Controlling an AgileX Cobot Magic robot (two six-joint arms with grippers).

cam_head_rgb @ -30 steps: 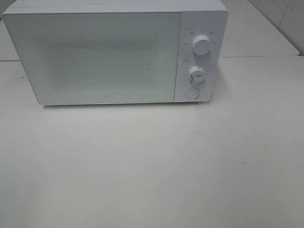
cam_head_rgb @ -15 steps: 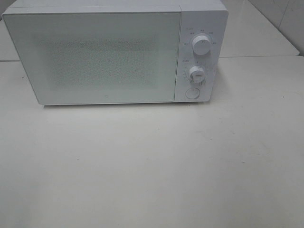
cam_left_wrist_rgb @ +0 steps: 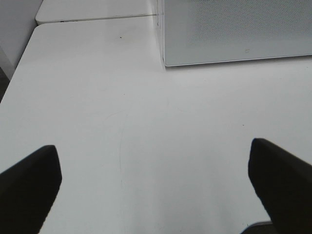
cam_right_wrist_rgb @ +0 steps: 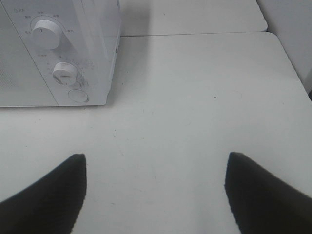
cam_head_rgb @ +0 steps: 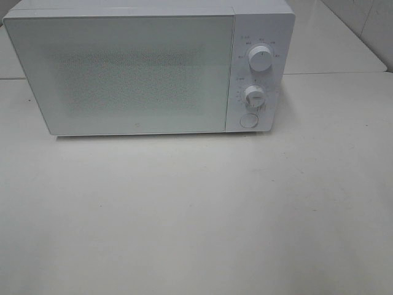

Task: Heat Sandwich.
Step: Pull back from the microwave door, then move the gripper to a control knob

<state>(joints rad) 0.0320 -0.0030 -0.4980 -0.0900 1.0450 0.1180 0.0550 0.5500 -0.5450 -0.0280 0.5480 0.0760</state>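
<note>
Currently, the left gripper (cam_left_wrist_rgb: 153, 163) hangs low over the table (cam_left_wrist_rgb: 122, 97) with its jaws spread wide and nothing between them. The right gripper (cam_right_wrist_rgb: 156, 163) is likewise spread wide and empty. Neither arm shows in the high view, so both sit at the near edge of the workspace. This stance leaves the area in front of the appliance free, and it reads as a ready pose rather than a reach.

Beyond the grippers, the visible table surface carries no food.

Further back stands the microwave (cam_head_rgb: 147, 67), its front facing the arms so that door and controls are within reach. The door (cam_head_rgb: 123, 74) is shut flush, and its speckled panel shows nothing of the interior. To the right of the door sit the upper knob (cam_head_rgb: 260, 59), the lower knob (cam_head_rgb: 253, 96) and, lowest, a round button (cam_head_rgb: 249, 120).

The sandwich appears in no view. Whether it lies inside the microwave cannot be told. In either case, the next handling step probably calls for opening the door
</note>
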